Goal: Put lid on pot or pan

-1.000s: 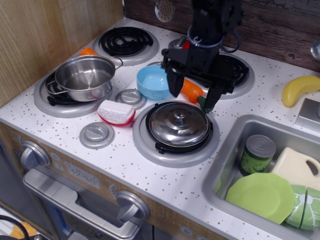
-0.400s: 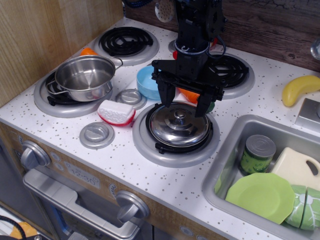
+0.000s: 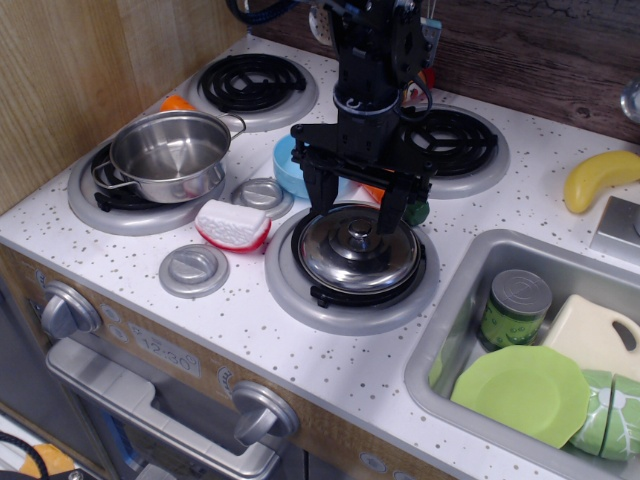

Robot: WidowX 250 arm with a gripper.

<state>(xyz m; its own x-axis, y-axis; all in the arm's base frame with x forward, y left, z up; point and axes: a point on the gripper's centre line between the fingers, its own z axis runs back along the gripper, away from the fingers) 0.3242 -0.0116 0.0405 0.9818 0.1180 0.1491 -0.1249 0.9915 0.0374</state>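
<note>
The shiny domed steel lid (image 3: pixel 357 253) with a round knob lies on the front middle burner (image 3: pixel 345 300). The small shiny steel pot (image 3: pixel 170 152) with wire loop handles stands open on the front left burner. My black gripper (image 3: pixel 353 208) hangs over the far half of the lid, open, with one finger left and one finger right of the knob, tips close to the lid's surface. It holds nothing.
A light blue bowl (image 3: pixel 288 160) and an orange carrot (image 3: pixel 375 191) sit behind the gripper. A red-and-white sponge (image 3: pixel 233 223) and two grey discs (image 3: pixel 193 269) lie between pot and lid. The sink (image 3: pixel 447 335) at right holds a can, green plate and cutting board. A banana (image 3: pixel 597 176) lies at far right.
The gripper has moved left and toward the front and dropped lower, from above the carrot to straddling the lid's knob. The lid and pot have not moved.
</note>
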